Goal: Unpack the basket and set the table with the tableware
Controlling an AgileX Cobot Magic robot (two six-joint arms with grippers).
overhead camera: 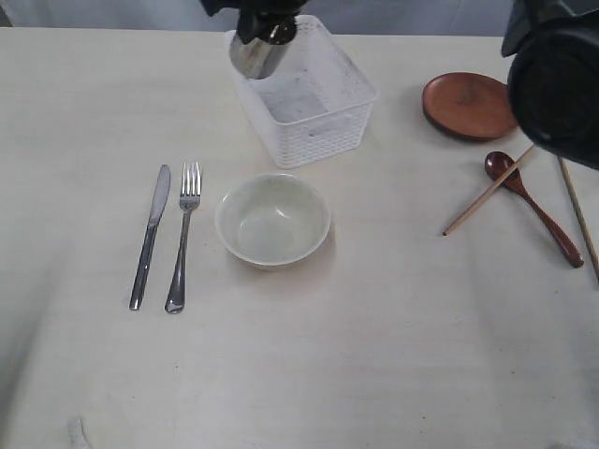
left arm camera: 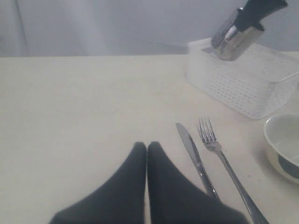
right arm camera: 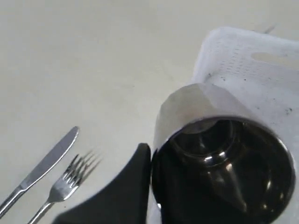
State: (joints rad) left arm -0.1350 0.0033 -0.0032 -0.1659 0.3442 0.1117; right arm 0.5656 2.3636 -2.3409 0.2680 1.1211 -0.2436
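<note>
Only the cup (overhead camera: pixel 257 56) is unplaced, clamped in the right jaws over the basket (overhead camera: pixel 318 140) (it looks empty); left jaws together.

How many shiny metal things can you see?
3. The knife and the fork lie side by side on the table, left of the bowl. The cup is held by the right gripper over the basket edge. No others show.
</note>
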